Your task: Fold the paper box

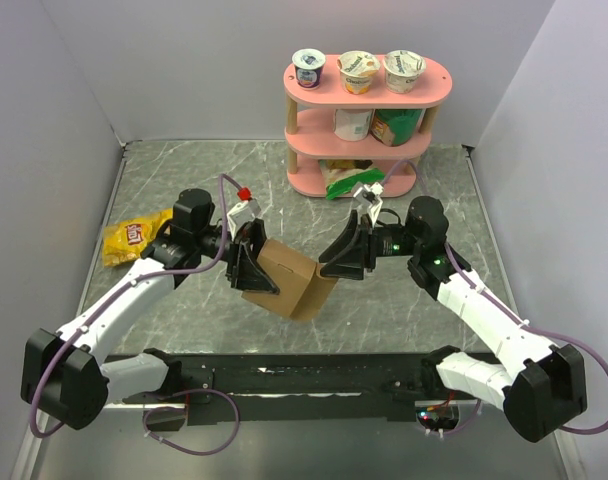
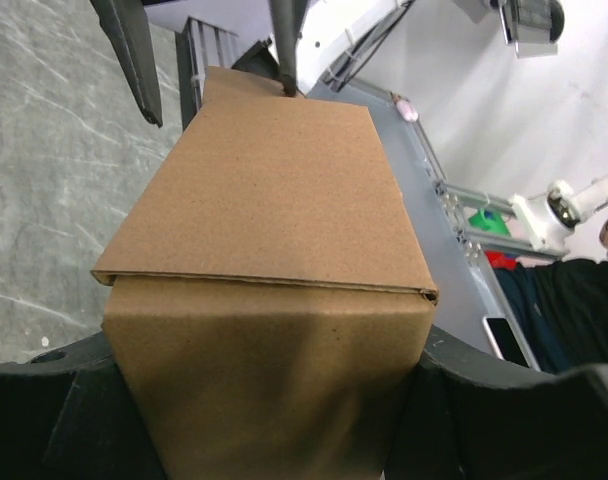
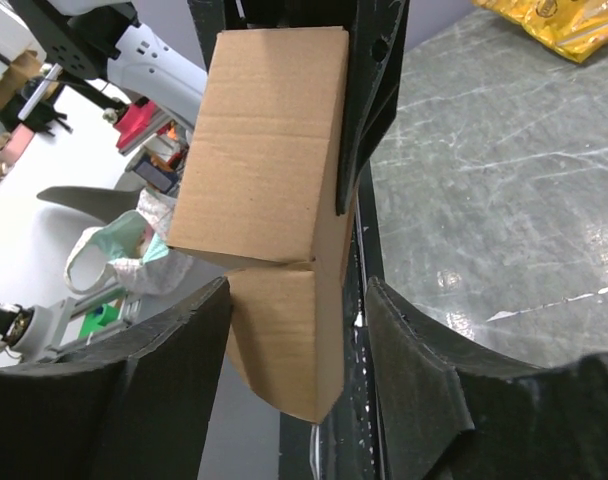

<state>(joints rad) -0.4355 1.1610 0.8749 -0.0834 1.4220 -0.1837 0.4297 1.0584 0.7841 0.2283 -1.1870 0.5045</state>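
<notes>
The paper box (image 1: 287,280) is plain brown cardboard, partly folded into a small box and held tilted above the table's middle. My left gripper (image 1: 249,268) is shut on its left end; in the left wrist view the box (image 2: 274,200) fills the space between my fingers (image 2: 454,400). My right gripper (image 1: 342,258) is open at the box's right end. In the right wrist view a lower flap of the box (image 3: 284,330) hangs between my spread fingers (image 3: 424,380), with a gap on the right side.
A pink three-tier shelf (image 1: 366,125) with yogurt cups and snack packs stands at the back. A yellow snack bag (image 1: 132,238) lies at the left, also in the right wrist view (image 3: 564,25). Grey walls close in the marble table (image 1: 184,180).
</notes>
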